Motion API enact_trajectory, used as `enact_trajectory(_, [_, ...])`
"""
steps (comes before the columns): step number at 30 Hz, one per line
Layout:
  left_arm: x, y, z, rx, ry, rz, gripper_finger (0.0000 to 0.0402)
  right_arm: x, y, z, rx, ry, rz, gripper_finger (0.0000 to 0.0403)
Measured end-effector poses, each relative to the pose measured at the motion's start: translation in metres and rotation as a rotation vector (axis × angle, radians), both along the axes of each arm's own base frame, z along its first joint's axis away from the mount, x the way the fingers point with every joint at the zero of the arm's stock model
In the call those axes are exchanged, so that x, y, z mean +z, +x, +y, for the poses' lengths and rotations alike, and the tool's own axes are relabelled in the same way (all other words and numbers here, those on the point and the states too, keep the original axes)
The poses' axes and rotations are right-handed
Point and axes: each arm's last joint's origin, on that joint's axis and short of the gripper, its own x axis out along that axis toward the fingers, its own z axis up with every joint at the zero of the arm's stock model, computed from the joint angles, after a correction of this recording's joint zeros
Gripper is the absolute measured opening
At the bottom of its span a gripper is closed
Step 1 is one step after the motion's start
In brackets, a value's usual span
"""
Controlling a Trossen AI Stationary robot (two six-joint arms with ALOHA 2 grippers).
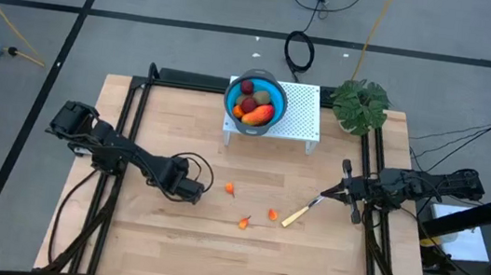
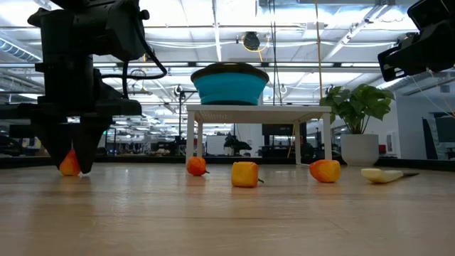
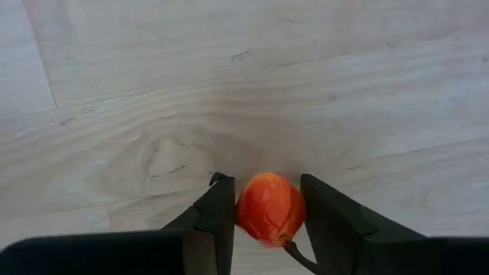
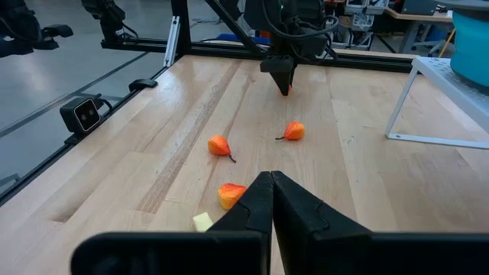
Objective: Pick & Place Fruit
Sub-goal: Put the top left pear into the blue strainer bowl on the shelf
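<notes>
Orange and small, one fruit bit (image 3: 269,208) sits between the two fingers (image 3: 216,218) of the left claw (image 3: 267,210), which stands low over the pale wooden bench (image 1: 166,250) on its left half. In the left wrist view the fingers stand narrow, right against the bit's sides, and the bit shows a thin dark stem below it — whether the grip is firm I cannot tell. The low view shows that claw (image 2: 75,167) pointing straight down, tips at the bench top, with the orange bit (image 2: 69,163) at its tips.

Three more orange bits lie loose mid-bench: one (image 1: 231,189) just right of the left claw (image 1: 196,193), one (image 1: 245,221) nearer the front edge, and one (image 1: 273,214) close to the yellow-handled knife (image 1: 297,216).

At the back a blue bowl (image 1: 231,103) stands on a white perforated stand (image 1: 300,111) — inside it are a dark red ball (image 1: 247,87), a brownish-green oval (image 1: 261,97) and the long red-orange-yellow piece (image 1: 260,114). A green leafy plant (image 1: 360,105) stands beside the stand, to its right.

The right claw (image 1: 347,169) waits at the right side of the bench, its fingers (image 4: 302,206) pressed together and holding nothing.
</notes>
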Motion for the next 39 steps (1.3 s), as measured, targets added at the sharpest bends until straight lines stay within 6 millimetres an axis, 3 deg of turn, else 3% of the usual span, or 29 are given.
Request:
enact_trajectory(6, [0.003, 0.000, 0.000, 0.001, -0.004, -0.012, 0.0121, 0.000, 0.000, 0.000, 0.001, 0.000, 0.000, 0.0000])
enact_trajectory(10, [0.015, 0.001, 0.001, -0.004, -0.004, -0.092, 0.0121, 0.000, 0.000, 0.000, 0.000, 0.000, 0.000, 0.0000])
enact_trajectory(14, [0.036, 0.009, 0.001, -0.067, 0.066, -0.305, 0.0122, 0.000, 0.000, 0.000, 0.000, 0.000, 0.000, 0.0000])
enact_trajectory(22, [0.078, 0.039, -0.005, -0.410, 0.277, -0.761, 0.0122, 0.000, 0.000, 0.000, 0.001, 0.000, 0.000, 0.0000])
enact_trajectory(28, [0.107, 0.055, -0.009, -0.565, 0.403, -1.059, 0.0122, 0.000, 0.000, 0.000, 0.000, 0.000, 0.000, 0.0000])
enact_trajectory(39, [0.161, 0.059, -0.014, -0.794, 0.759, -1.521, 0.0122, 0.000, 0.000, 0.000, 0.001, 0.000, 0.000, 0.0000])
